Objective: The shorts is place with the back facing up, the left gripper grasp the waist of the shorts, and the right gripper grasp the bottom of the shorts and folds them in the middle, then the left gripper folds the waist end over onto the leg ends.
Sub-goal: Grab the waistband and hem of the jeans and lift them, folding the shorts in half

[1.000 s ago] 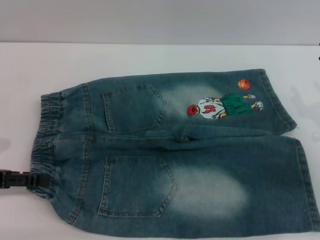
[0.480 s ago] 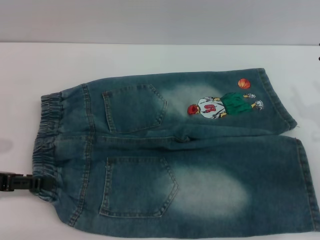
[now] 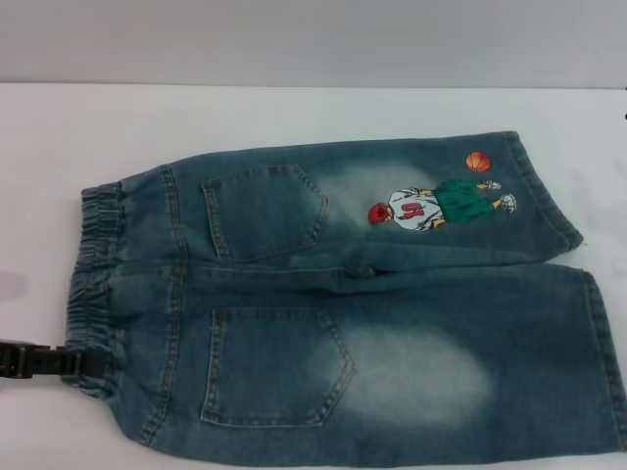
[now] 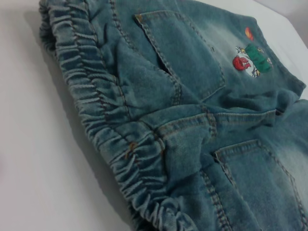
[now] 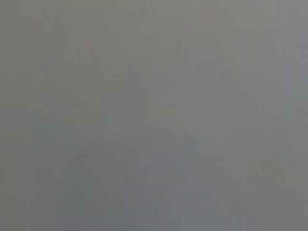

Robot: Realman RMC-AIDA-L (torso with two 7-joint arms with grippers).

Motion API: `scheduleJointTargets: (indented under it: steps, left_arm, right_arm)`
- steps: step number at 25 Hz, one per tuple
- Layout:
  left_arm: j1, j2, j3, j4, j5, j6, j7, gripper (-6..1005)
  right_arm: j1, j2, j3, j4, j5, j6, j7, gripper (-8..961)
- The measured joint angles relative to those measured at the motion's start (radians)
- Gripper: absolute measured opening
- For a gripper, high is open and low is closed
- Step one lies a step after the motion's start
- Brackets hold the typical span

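Blue jean shorts (image 3: 343,304) lying flat on a white surface (image 3: 294,113), back side up. Waist (image 3: 93,284) with its bunched stretchy band at the robot's left, two leg ends (image 3: 588,294) at the robot's right. Two back pockets showing, far pocket (image 3: 265,211) and near pocket (image 3: 279,367), one above the other in the head view. Small sewn picture (image 3: 431,204) of a ball player in a white shirt and green shorts on the far leg, with a little orange ball (image 3: 478,162) just beside it. Pale, faded patches on both legs.

Left claw (image 3: 83,364) black, coming in low from the left edge of the head view, right at the near corner of the waist. Touching the band there, with the cloth puckered around its tip. Cannot tell if shut on the cloth or open, since the fingers hide under the denim edge.

From the left wrist view, very close to the waist: ruffled band running along the white surface, folds and bumps in the cloth near the middle seam, both pockets and the sewn picture farther off.

Right claw not seen anywhere. Right wrist view only plain grey, nothing to tell from it.

Near leg running off the lower edge of the head view, far leg ending in a slanted hem.
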Motion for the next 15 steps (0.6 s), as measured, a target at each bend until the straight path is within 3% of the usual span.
scheduleJointTargets:
  steps: [7,15]
  left_arm:
    - [-0.005,0.000,-0.003,0.006,0.002,-0.001,0.000,579]
    - [-0.007,0.006,-0.002,0.006,0.002,-0.019,-0.001,207]
  right_arm:
    - [0.000,0.000,0.008,-0.001,0.000,0.000,0.000,631]
    - [0.000,-0.001,0.011,0.000,0.000,0.001,0.000,631]
